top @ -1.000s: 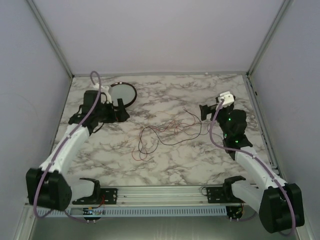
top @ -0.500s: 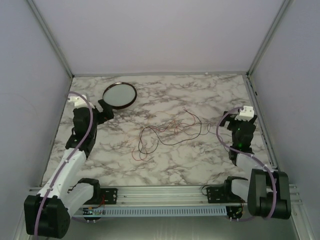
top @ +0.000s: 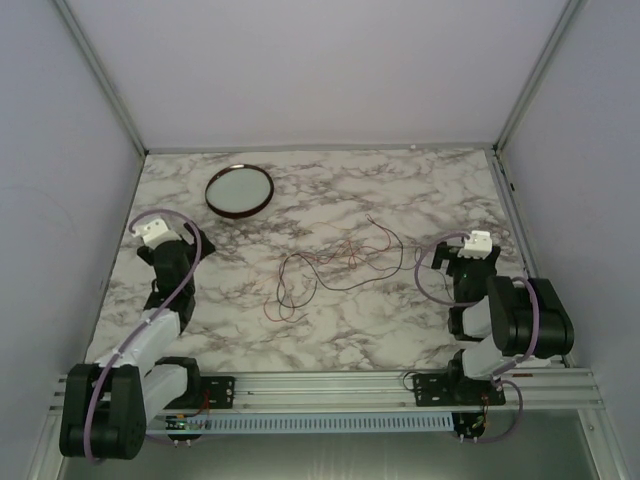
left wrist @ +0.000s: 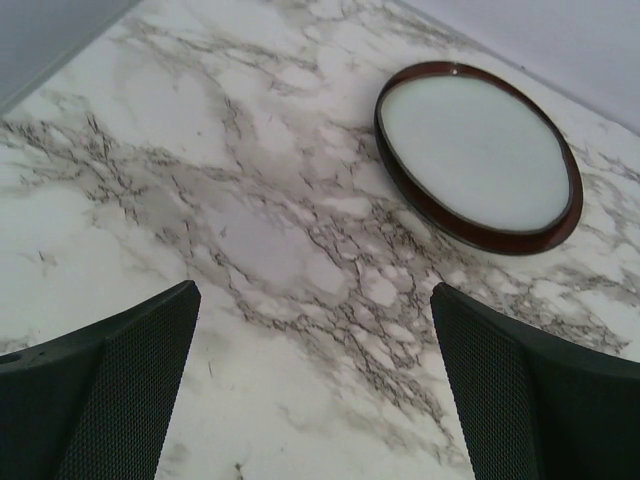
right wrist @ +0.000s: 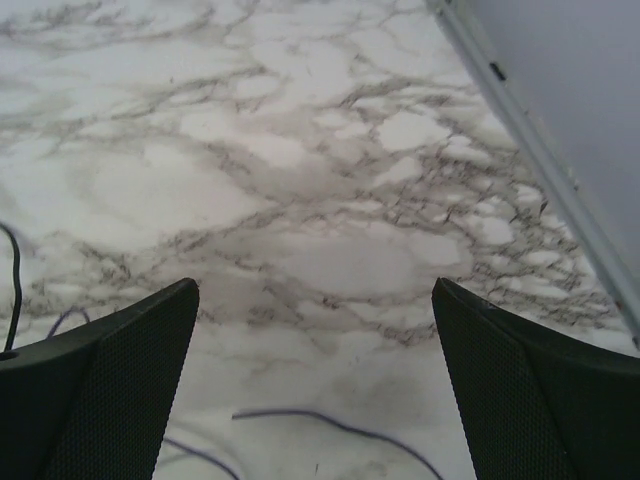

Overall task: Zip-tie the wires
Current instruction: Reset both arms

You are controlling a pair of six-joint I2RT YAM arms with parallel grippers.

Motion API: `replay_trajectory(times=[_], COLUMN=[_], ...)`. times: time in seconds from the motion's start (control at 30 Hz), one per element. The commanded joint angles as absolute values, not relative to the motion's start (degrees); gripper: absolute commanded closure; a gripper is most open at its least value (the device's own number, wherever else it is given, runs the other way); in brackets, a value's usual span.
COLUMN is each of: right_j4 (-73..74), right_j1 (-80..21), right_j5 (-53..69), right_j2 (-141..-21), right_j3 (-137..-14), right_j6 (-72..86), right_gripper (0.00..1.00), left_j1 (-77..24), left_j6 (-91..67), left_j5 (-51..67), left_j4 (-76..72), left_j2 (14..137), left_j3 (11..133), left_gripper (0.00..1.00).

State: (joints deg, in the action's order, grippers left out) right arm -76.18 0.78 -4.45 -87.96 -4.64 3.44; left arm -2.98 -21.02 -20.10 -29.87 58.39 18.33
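Observation:
The wires (top: 335, 262), a loose tangle of thin dark red and black strands, lie on the marble table (top: 330, 330) midway between the arms. My left gripper (top: 188, 244) is drawn back at the left, well short of them. In the left wrist view it (left wrist: 312, 290) is open over bare marble with nothing between the fingers. My right gripper (top: 453, 262) sits drawn back just right of the wires' right end. It (right wrist: 313, 285) is open too and holds nothing. A thin dark strand (right wrist: 335, 422) crosses the marble below it.
A round dark-rimmed dish (top: 239, 190) with a pale inside stands at the back left, ahead of the left gripper (left wrist: 477, 155). Enclosure walls and a metal rail (right wrist: 540, 150) border the table on the right. Lilac cables loop along both arms.
Both arms have folded back toward their bases. The left gripper has left the dish's side, and the right one has drawn back toward its base. Both stayed open; the wires have not moved.

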Motion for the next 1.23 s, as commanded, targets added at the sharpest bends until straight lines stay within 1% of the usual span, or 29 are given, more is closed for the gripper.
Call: replay_trajectory(times=[0.0,0.1,0.17,0.3,0.4,0.47,0.5,0.57,0.6,0.67,0.73,0.83,0.93,1.2], right_j4=[-81.07,-73.57,-76.37,-76.24,-76.03,-76.03,-76.03,-76.05,-76.01,-75.97,-76.09,-76.03,-76.03,-76.03], right_j1=[0.87,1.25,1.31,1.39,1.36,1.41,1.41,1.4,1.41,1.4,1.45,1.36,1.41,1.4], right_j5=[-6.98,-7.38,-7.22,-7.03,-6.95,-6.94,-6.92,-6.94,-6.94,-6.93,-6.89,-6.94,-6.94,-6.89], right_j2=[-88.06,-87.32,-88.19,-88.09,-88.04,-88.04,-87.99,-88.03,-88.05,-88.06,-88.06,-88.03,-88.04,-88.05], right_j3=[-8.75,-12.06,-11.31,-11.33,-11.39,-11.41,-11.42,-11.43,-11.39,-11.43,-11.42,-11.37,-11.36,-11.39], right_j6=[4.21,4.82,4.83,4.93,4.97,4.92,4.92,4.92,4.92,4.93,4.92,4.92,4.92,4.88], right_gripper=[0.01,0.01,0.01,0.01,0.01,0.01,0.01,0.01,0.01,0.01,0.01,0.01,0.01,0.01], left_j1=[-2.8,-2.91,-2.94,-3.63,-4.27,-4.31,-4.31,-4.35,-4.37,-4.56,-4.61,-5.01,-5.01,-5.01], left_j6=[-16.42,-11.94,-8.86,-5.67,-4.23,-3.56,-3.55,-4.15,-4.09,-2.69,-0.68,-0.22,-0.19,-0.18], left_j5=[-23.12,-21.86,-21.62,-18.95,-16.77,-15.49,-15.2,-16.31,-16.41,-13.28,-8.84,-8.75,-8.81,-8.73], left_j4=[-41.95,-49.34,-53.48,-71.59,-82.24,-92.45,-91.54,-80.6,-79.84,-79.3,-71.76,-76.51,-73.67,-74.44], left_j2=[60.88,65.2,69.6,79.07,85.3,90.68,90.16,86.82,87.55,89.17,87.8,88.98,88.67,88.88], left_j3=[17.3,15.92,15.3,9.91,7.04,5.43,5.57,8.41,9.57,11.3,13.95,12.67,13.77,13.54], left_gripper=[0.0,0.0,0.0,0.0,0.0,0.0,0.0,0.0,0.0,0.0,0.0,0.0,0.0,0.0])
